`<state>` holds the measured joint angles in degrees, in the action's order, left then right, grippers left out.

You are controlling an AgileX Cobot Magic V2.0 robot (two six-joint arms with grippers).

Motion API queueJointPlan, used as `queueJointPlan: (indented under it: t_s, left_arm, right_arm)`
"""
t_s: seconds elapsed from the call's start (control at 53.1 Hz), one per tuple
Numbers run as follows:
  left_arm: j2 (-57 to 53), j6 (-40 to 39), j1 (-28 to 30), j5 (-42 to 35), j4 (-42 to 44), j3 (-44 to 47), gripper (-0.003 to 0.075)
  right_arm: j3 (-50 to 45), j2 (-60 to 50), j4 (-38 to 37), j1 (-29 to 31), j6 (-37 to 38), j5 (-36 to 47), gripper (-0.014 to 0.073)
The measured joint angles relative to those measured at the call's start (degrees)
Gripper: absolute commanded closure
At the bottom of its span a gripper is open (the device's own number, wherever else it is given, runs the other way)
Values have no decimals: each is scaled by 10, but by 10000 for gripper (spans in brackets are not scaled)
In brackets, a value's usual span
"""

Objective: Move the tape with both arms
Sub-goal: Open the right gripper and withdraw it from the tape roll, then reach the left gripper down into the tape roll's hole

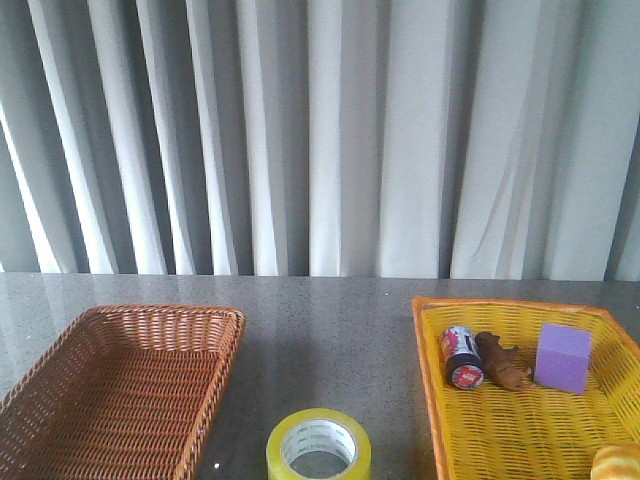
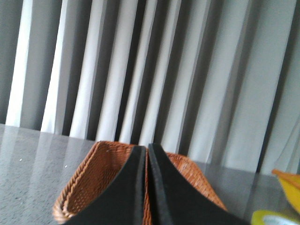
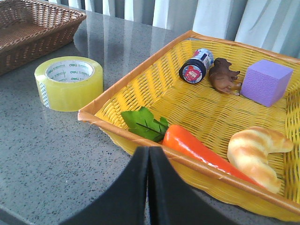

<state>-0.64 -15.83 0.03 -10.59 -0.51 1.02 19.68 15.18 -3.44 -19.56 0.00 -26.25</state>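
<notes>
The yellow tape roll (image 1: 319,445) lies flat on the grey table between the two baskets, at the front edge of the front view. It also shows in the right wrist view (image 3: 69,83) and as a sliver in the left wrist view (image 2: 274,218). Neither arm shows in the front view. My left gripper (image 2: 147,152) is shut and empty, in front of the brown basket (image 2: 96,176). My right gripper (image 3: 148,152) is shut and empty, near the yellow basket's front rim (image 3: 140,136), apart from the tape.
The brown wicker basket (image 1: 120,385) sits left. The yellow basket (image 1: 530,400) at right holds a red-and-white can (image 1: 462,357), a brown toy animal (image 1: 503,362), a purple cube (image 1: 563,357), a carrot (image 3: 197,150) and a croissant (image 3: 255,147). Curtains hang behind.
</notes>
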Motion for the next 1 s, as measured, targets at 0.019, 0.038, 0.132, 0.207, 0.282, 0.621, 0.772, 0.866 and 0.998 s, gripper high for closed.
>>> queueJointPlan:
  t_s: [0.019,0.038,0.132,0.207,0.282,0.621,0.772,0.866,0.998]
  left_arm:
    - [0,-10,0,-1,1,-7,724]
    - [0,-19,0,-1,5,-14,723]
    - [5,-45,-1,40,37,-73,704]
    - [37,-50,-9,93,77,-145,668]
    - [90,-50,-24,152,98,-214,612]
    - [429,146,-149,351,-14,-487,258]
    - [558,312,-189,389,-142,-584,251]
    - [641,403,-201,424,-197,-651,253]
    - [756,457,-202,485,-220,-746,253]
  right_arm:
    - [0,0,0,0,0,0,602]
    - [0,0,0,0,0,-1,602]
    - [0,0,0,0,0,-9,602]
    - [0,0,0,0,0,-20,602]
    - [0,0,0,0,0,-30,602]
    - [0,0,0,0,0,-39,602]
    - [0,0,0,0,0,-39,602]
    - [0,0,0,0,0,-39,602]
    - [0,0,0,0,0,-39,602]
